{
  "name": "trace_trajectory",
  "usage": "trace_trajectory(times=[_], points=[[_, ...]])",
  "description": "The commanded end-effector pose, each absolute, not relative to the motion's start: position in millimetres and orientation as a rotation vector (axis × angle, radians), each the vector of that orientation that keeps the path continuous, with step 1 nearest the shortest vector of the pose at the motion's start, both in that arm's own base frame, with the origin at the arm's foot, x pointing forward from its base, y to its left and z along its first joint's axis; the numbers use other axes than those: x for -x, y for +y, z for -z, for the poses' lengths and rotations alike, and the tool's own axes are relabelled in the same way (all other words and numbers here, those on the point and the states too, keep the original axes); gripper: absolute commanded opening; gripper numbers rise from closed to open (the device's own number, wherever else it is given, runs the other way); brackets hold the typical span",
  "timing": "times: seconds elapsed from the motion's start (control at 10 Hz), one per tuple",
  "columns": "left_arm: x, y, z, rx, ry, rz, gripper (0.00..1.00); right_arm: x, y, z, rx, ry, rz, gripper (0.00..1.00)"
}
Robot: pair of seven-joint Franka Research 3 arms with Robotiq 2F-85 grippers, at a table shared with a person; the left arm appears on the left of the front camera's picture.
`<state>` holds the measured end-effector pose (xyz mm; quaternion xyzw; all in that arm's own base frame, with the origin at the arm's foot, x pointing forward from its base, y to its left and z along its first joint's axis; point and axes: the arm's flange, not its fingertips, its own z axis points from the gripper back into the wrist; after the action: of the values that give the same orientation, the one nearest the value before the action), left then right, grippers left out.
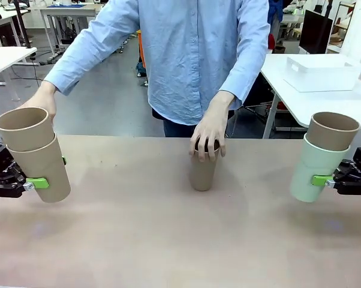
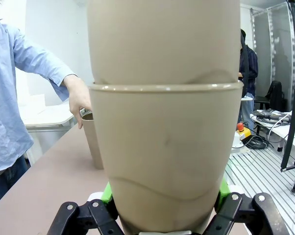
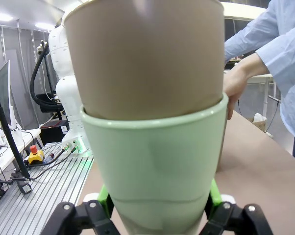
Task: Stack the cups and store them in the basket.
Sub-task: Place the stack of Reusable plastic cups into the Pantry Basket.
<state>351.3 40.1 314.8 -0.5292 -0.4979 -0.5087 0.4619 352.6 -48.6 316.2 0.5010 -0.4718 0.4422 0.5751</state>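
Far left of the middle cup (image 1: pixel 203 174), the left gripper (image 1: pixel 38 183) is clamped on the lower wall of a tan cup (image 1: pixel 42 168). It holds the cup clear of the table (image 1: pixel 138 240) and leans it outward, likely so the person can load it. A second cup (image 1: pixel 24 127) is nested inside, with a hand (image 1: pixel 41 101) at its rim, probably seating it. The middle cup stands upright, steadied under the other hand (image 1: pixel 209 135). Far right of it, the right gripper (image 1: pixel 330 181) pinches a mint cup (image 1: pixel 315 174) holding a tan insert (image 1: pixel 331 131). The basket (image 1: pixel 324 75) sits well beyond, to the right on a far table, with no cups stored yet.
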Motion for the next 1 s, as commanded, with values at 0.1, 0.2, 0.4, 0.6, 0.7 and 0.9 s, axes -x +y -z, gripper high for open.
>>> trace_trajectory(times=[0.1, 0.2, 0.4, 0.6, 0.7, 0.9], points=[[-350.9, 39.6, -317.2, 1.298, -1.235, 1.257, 0.84, -352.6, -49.4, -318.5, -1.169, -1.11, -1.038, 0.87], [-350.9, 39.6, -317.2, 1.298, -1.235, 1.257, 0.84, -352.6, -49.4, -318.5, -1.169, -1.11, -1.038, 0.87], [-350.9, 39.6, -317.2, 1.298, -1.235, 1.257, 0.84, -352.6, -49.4, -318.5, -1.169, -1.11, -1.038, 0.87], [-350.9, 39.6, -317.2, 1.298, -1.235, 1.257, 0.84, -352.6, -49.4, -318.5, -1.169, -1.11, -1.038, 0.87], [-350.9, 39.6, -317.2, 1.298, -1.235, 1.257, 0.84, -352.6, -49.4, -318.5, -1.169, -1.11, -1.038, 0.87], [-350.9, 39.6, -317.2, 1.298, -1.235, 1.257, 0.84, -352.6, -49.4, -318.5, -1.169, -1.11, -1.038, 0.87]])
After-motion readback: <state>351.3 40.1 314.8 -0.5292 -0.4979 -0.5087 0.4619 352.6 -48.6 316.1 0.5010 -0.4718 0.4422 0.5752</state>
